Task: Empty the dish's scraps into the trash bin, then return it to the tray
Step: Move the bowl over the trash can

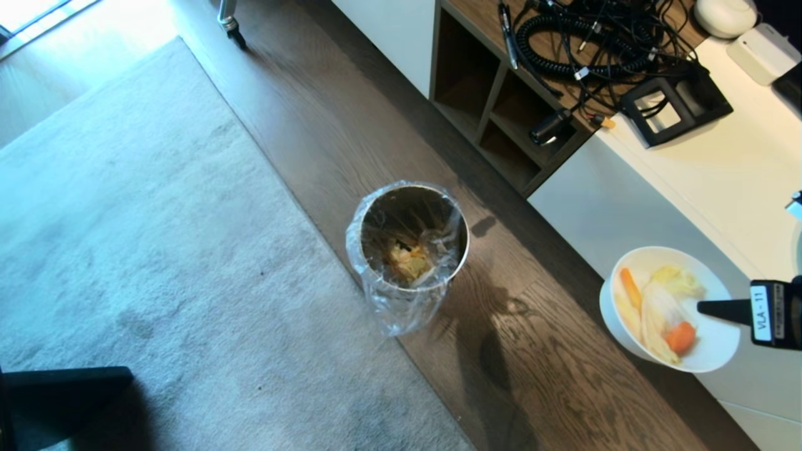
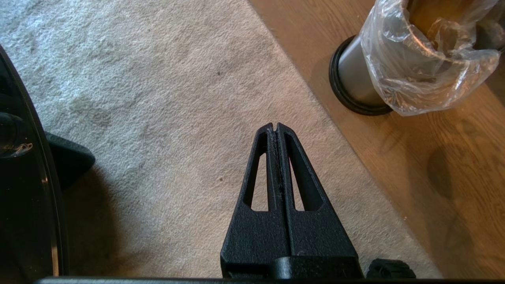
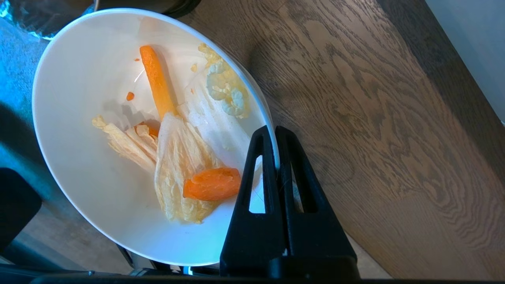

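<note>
The white dish [image 1: 714, 347] hangs in the air at the right, over the wooden floor beside a white cabinet. My right gripper [image 1: 705, 307] is shut on its rim [image 3: 272, 132], one finger inside and one outside. The scraps [image 3: 179, 157] lie in it: pale cabbage leaves and orange carrot pieces [image 1: 680, 337]. The trash bin [image 1: 407, 241], silver metal with a clear bag over its rim, stands on the floor left of the dish, with some scraps inside. My left gripper [image 2: 275, 127] is shut and empty over the rug, near the bin [image 2: 357, 75]. The tray is out of view.
A pale rug [image 1: 138, 263] covers the floor left of the bin. A white cabinet [image 1: 633, 213] with open wooden shelves [image 1: 495, 94] runs along the right; cables [image 1: 595, 44] and a black holder [image 1: 673, 103] lie on top. My dark base [image 1: 62, 394] shows at the lower left.
</note>
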You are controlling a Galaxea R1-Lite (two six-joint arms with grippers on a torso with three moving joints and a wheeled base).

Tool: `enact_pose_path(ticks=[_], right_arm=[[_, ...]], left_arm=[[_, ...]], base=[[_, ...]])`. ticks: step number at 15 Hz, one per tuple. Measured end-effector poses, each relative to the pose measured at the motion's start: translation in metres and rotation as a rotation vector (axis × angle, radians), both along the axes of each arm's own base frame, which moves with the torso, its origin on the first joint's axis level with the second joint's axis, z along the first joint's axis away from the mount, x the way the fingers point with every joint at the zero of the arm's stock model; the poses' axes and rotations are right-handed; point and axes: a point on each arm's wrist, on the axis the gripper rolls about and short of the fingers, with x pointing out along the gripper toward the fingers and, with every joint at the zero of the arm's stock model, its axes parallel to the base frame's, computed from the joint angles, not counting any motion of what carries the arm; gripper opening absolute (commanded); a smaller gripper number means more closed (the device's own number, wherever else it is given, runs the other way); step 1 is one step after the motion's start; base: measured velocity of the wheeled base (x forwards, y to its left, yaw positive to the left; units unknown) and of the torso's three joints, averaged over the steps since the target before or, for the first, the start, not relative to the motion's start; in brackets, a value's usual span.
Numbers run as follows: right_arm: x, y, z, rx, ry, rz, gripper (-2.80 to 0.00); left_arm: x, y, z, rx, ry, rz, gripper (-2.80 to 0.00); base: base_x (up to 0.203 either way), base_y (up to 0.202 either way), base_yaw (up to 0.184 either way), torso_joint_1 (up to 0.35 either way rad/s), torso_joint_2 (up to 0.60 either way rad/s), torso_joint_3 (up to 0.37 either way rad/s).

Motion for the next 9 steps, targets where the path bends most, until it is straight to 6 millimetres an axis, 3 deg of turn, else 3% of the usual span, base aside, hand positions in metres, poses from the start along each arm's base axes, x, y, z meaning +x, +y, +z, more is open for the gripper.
enact_pose_path(ticks=[4,9], right_arm=[[0.000,0.000,0.002,-0.015,-0.011,0.010,-2.80],[0.007,0.002,0.011,-0.101,-0.073,0.078,-2.80]], left_arm=[[0.000,0.000,0.000,0.000,0.000,0.000,-2.80],[0.000,0.000,0.000,0.000,0.000,0.000,-2.80]], base=[[0.000,0.000,0.000,0.003,0.00,-0.171],[0.000,0.000,0.000,0.000,0.00,-0.017]])
